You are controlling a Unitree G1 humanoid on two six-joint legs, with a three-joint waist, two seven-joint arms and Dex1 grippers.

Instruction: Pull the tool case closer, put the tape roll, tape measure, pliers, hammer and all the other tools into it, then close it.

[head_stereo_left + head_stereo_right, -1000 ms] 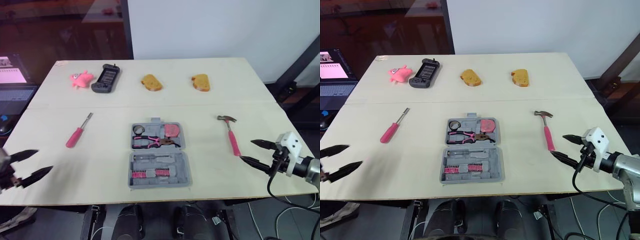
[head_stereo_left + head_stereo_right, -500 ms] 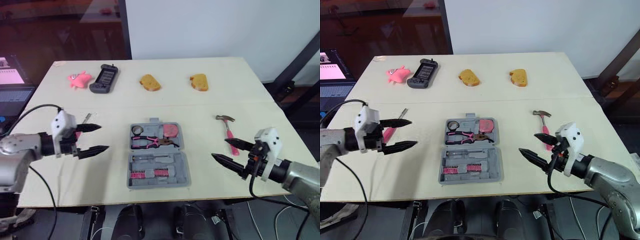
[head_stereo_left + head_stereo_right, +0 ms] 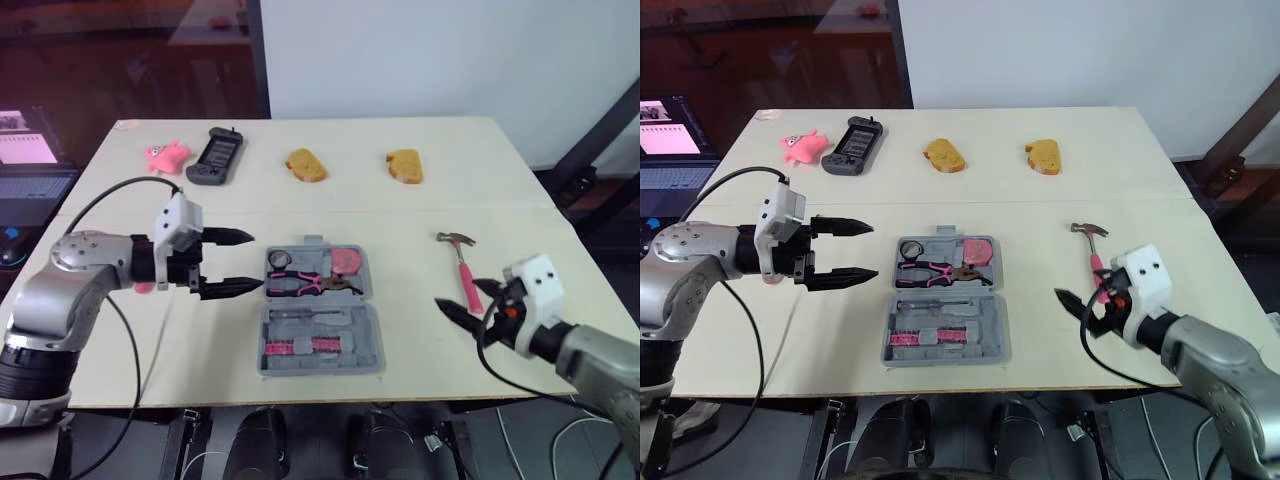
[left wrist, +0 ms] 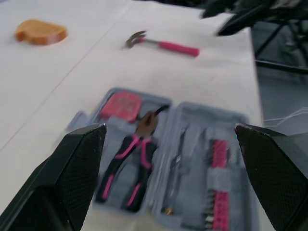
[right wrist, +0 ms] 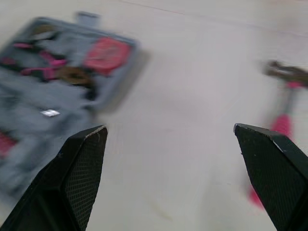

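The grey tool case [image 3: 318, 312] lies open at the table's middle front. Its far half holds a tape roll [image 3: 277, 260], a pink tape measure [image 3: 346, 259] and pink-handled pliers [image 3: 308, 285]; the near half holds pink bits [image 3: 298, 347]. The pink-handled hammer [image 3: 459, 264] lies to the right of the case. My left gripper [image 3: 247, 262] hovers open just left of the case's far half, pointing at it. A pink screwdriver handle [image 3: 140, 287] peeks from behind that wrist. My right gripper [image 3: 1076, 300] is open, low over the table between case and hammer [image 5: 284, 103].
Along the far edge sit a pink toy [image 3: 165, 155], a black handheld device [image 3: 215, 157] and two bread-like pieces [image 3: 305, 164] [image 3: 404, 165]. A laptop [image 3: 25, 170] stands off the table's left side. The table's front edge is just in front of the case.
My left gripper has swept in from the left edge to right beside the case, covering the screwdriver. My right gripper came in from the right edge and now hovers near the hammer.
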